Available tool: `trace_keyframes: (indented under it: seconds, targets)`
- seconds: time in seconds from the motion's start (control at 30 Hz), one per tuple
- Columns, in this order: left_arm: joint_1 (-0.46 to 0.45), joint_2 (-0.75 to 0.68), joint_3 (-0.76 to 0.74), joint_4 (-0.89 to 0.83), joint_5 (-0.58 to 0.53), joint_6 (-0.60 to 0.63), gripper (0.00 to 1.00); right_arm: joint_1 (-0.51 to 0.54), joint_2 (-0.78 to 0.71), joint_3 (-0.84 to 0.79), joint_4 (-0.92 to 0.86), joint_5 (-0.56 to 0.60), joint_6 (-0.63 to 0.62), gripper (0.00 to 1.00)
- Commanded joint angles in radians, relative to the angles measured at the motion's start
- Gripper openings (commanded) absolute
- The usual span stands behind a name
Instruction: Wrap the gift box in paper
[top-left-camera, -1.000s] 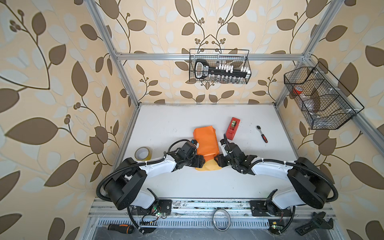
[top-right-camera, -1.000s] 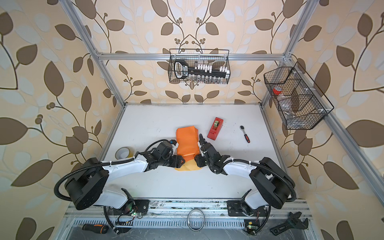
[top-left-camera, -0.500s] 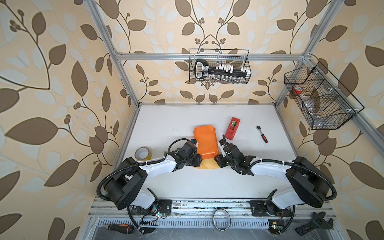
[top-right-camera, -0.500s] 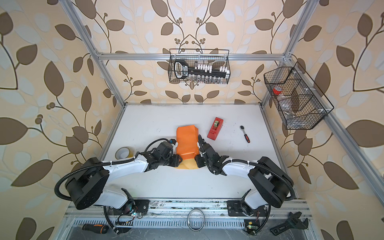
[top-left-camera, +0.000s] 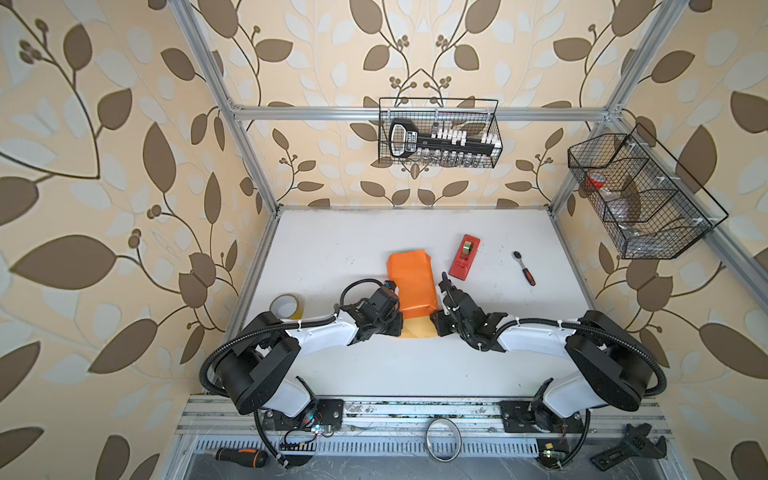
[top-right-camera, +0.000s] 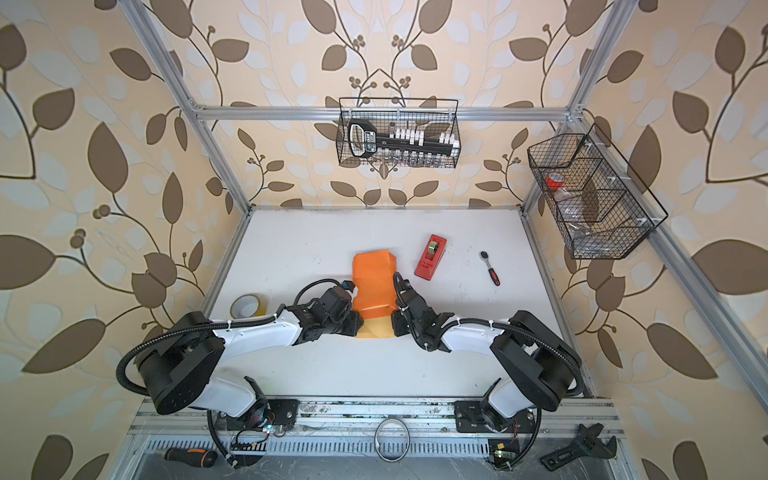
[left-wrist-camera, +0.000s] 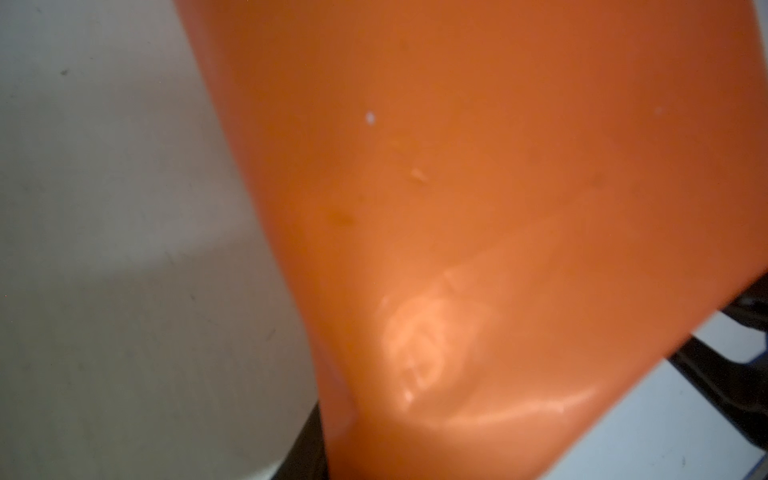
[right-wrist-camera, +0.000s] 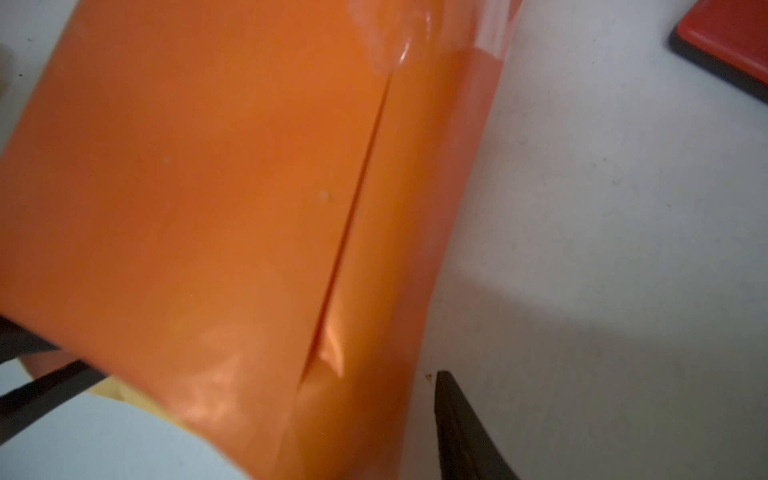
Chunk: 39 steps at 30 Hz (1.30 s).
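The paper lies as a glossy orange parcel mid-table, and a pale yellow flap sticks out at its near end. The gift box is hidden inside. My left gripper is at the near left corner and my right gripper at the near right corner. In the left wrist view the paper hides all but one finger. In the right wrist view one finger stands just clear of the paper, which hides the other finger.
A red tape dispenser sits just right of the parcel, with a ratchet beyond it. A tape roll lies at the table's left edge. Wire baskets hang on the back and right walls.
Both grippers have narrowed their jaws at the parcel's near end. Less of the pale flap shows between them than a second ago.
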<state>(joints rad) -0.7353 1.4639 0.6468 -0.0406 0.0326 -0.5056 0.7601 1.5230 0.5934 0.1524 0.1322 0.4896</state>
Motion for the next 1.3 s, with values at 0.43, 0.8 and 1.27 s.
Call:
trace_keyframes:
  seconds: [0.43, 0.8, 1.27]
  targets:
    - [-0.023, -0.079, 0.008, -0.073, -0.055, -0.063, 0.34, 0.007, 0.002, 0.000, -0.002, 0.024, 0.014, 0.34]
    - [-0.030, -0.036, 0.060, -0.071, -0.091, -0.065, 0.14, 0.010, -0.020, 0.003, -0.019, 0.024, 0.048, 0.34]
    - [-0.037, -0.030, 0.073, -0.087, -0.106, -0.070, 0.03, 0.016, -0.048, -0.005, -0.049, 0.027, 0.071, 0.32]
